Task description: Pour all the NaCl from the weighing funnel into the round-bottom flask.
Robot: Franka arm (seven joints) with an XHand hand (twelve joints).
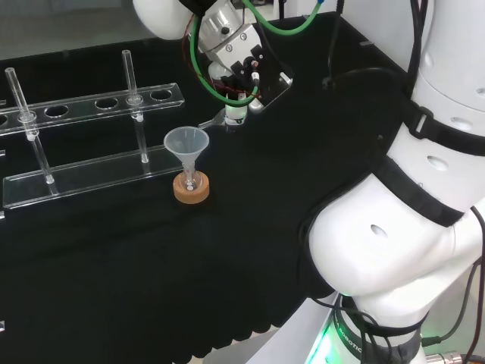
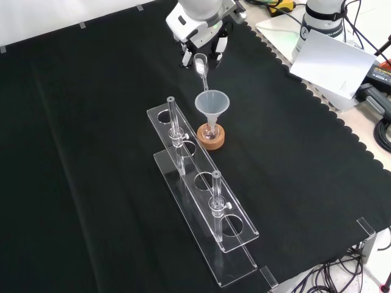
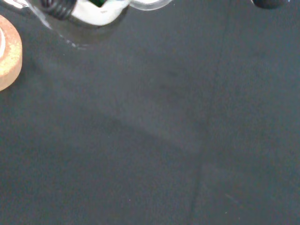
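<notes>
White arm links stand nearest the camera in the head view, at its right. Beyond them, on the black cloth, a cork ring carries the round-bottom flask, of which little beyond the neck is discernible. A clear funnel sits in that neck. Just to the right of the funnel and above it, the hand has its fingers closed round the weighing funnel, whose narrow end points toward the funnel's rim. A clear tube rack stands to the left, close beside the cork ring.

Front view: the tube rack occupies the foreground and the cork ring with flask and funnel stands behind it. The hand enters from the top, and the weighing funnel hangs tilted, its spout at or just above the funnel's rim; contact cannot be confirmed. Contents of the weighing funnel cannot be made out, nor any salt within the flask.

Wrist view: bare cloth, an edge of the cork ring, and a blurred pale part of the hand.

Assessment: pickup and approach appear complete. Pouring is judged to be starting or under way. Emptying fully and withdrawing remain outstanding.
</notes>
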